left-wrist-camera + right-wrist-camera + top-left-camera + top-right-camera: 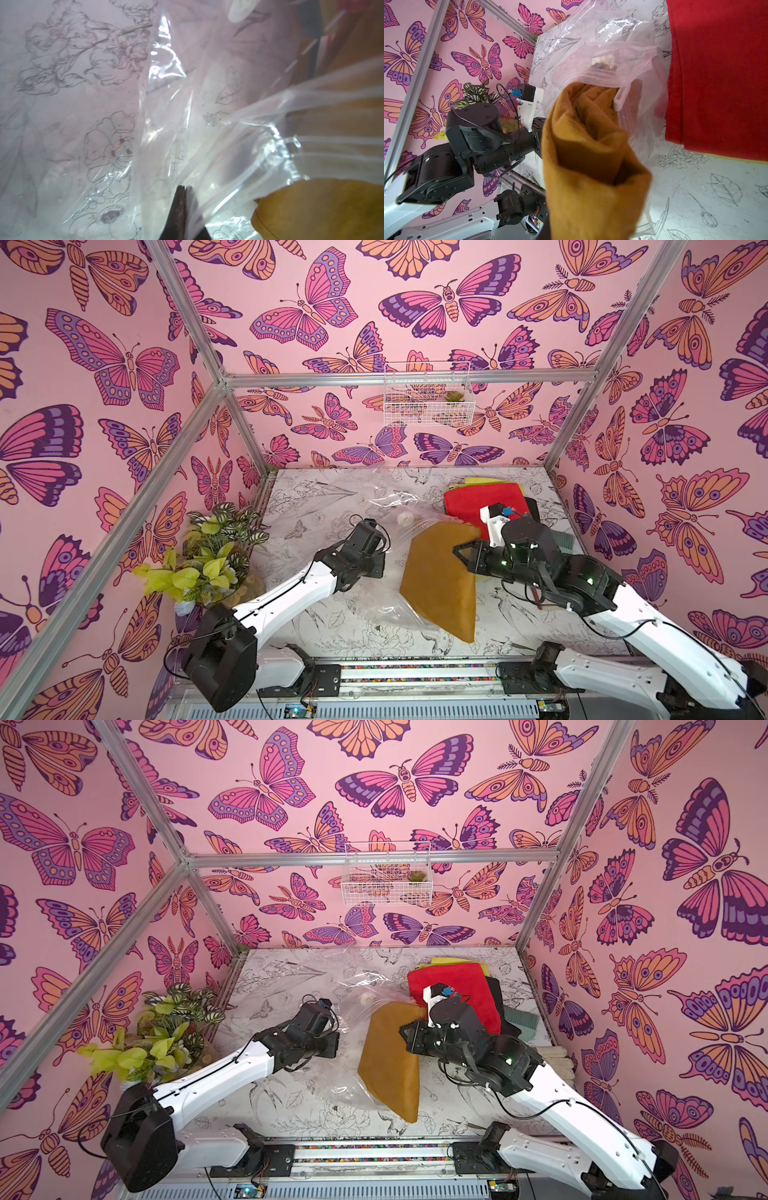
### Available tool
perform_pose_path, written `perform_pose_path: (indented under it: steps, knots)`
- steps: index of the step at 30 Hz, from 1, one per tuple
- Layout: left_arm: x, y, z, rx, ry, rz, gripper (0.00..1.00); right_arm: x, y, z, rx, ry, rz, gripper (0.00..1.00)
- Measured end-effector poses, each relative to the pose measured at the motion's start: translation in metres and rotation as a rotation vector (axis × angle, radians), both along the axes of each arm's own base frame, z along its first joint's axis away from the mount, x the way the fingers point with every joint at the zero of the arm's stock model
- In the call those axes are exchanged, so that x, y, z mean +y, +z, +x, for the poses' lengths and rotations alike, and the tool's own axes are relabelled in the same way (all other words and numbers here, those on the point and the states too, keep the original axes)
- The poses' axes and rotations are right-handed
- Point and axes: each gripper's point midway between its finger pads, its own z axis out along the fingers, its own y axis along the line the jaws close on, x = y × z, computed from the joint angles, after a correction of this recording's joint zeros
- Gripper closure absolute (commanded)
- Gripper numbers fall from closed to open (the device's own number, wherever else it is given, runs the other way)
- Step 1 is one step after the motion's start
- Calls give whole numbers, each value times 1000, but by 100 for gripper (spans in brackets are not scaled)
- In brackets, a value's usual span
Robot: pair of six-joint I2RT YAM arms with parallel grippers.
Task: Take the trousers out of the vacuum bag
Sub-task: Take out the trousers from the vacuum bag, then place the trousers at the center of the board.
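The mustard brown trousers [440,580] [390,1060] hang bunched from my right gripper [462,552] [406,1036], which is shut on them. In the right wrist view the cloth [591,166] hides the fingers, and its far end sits in the zip mouth of the vacuum bag [612,52]. The clear crinkly vacuum bag [390,506] [353,986] lies mid-table with its white valve cap [405,517]. My left gripper [383,563] [185,188] is shut on a fold of the bag's plastic [207,124]. Red trousers [478,497] lie on yellow and black ones at the back right.
A leafy potted plant [208,556] stands at the table's left edge. A white wire basket [428,398] hangs on the back wall. A grey-green ribbed piece [519,1019] and pale items [555,1054] lie by the right wall. Metal frame posts stand at the corners.
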Motion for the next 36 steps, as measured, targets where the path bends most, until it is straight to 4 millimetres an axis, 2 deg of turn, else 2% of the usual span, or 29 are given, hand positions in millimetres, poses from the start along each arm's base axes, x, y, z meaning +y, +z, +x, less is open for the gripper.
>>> perform_pose_path:
  steps: [3,6,13,17,20,25,29,36]
  knots:
    - [20,4,1,1,52,28,100,11,-9,8,20,-3,-7,100]
    - [26,20,1,-19,63,9,85,15,-16,17,25,-22,-29,100]
    - [-5,78,-4,-114,-44,-128,44,18,-10,36,2,-90,-52,100]
    - [-26,114,-23,-181,-130,-212,22,16,-4,47,-15,-146,-59,100]
    - [-45,138,-44,-228,-206,-264,12,14,-5,53,-15,-185,-71,100]
    - [-71,152,-79,-255,-300,-301,2,13,-8,60,-7,-225,-90,100]
    - [-90,155,-103,-276,-351,-291,1,10,-9,64,0,-255,-100,100]
    - [-120,152,-120,-316,-368,-237,0,6,-7,66,3,-291,-103,100]
